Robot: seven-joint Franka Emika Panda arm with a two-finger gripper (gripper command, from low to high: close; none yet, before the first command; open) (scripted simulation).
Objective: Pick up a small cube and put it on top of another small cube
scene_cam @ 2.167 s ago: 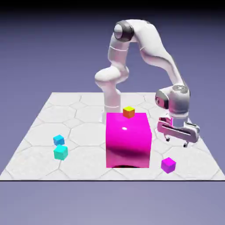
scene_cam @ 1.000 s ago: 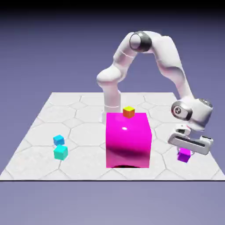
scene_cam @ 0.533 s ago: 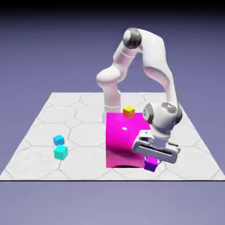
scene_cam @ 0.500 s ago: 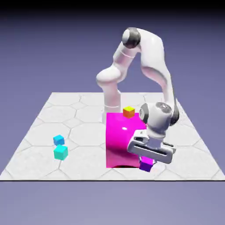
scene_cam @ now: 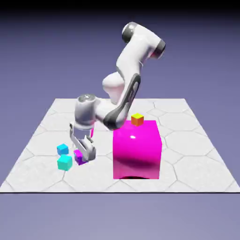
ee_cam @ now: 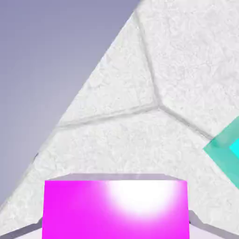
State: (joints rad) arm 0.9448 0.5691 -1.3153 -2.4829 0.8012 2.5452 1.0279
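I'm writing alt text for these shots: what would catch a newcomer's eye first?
Probably the big glossy pink block, right of centre in the exterior view, with a small orange cube at its top edge. Next, the magenta cube gripped in the tool, filling the hand view's bottom.

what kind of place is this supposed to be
Most likely a computer-simulated robot workspace: a white robot arm over a pale tabletop, glossy bright cubes such as the big pink one, and a plain blue-violet backdrop instead of a room.
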